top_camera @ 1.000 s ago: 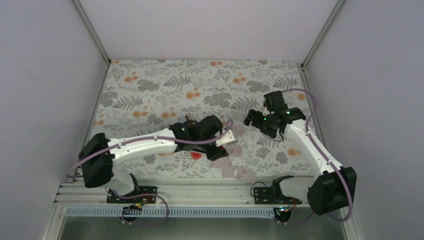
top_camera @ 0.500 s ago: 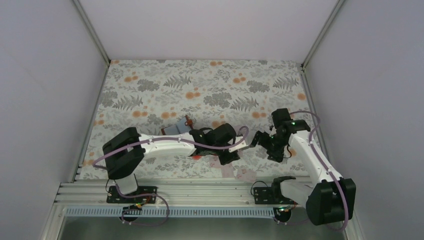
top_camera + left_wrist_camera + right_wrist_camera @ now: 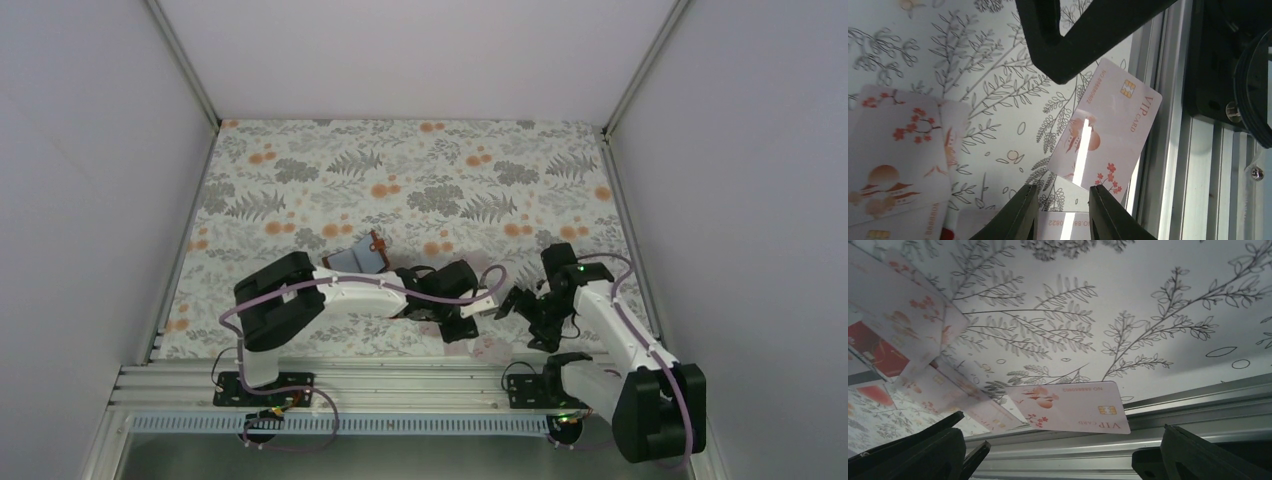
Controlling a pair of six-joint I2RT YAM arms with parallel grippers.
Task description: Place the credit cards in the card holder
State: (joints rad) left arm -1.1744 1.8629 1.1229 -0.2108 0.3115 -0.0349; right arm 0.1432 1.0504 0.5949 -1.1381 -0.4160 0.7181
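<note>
plain lilac walls [image 3: 420, 50] enclose a floral-print tabletop [image 3: 400, 170]; aluminium rail [image 3: 400, 385] nearside.

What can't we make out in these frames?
- Left wrist: bottom edge cuts off the left pincer; whether it grips the thin white strip is unclear.
- Top view: brown-edged blue-grey card holder partly behind the left arm; pockets too small.
- Top view: pale plastic credit cards mostly under the left arm; count hidden.
- Right wrist: red plastic card blurred, overlapped by pale cards, cut by the left edge.
</note>
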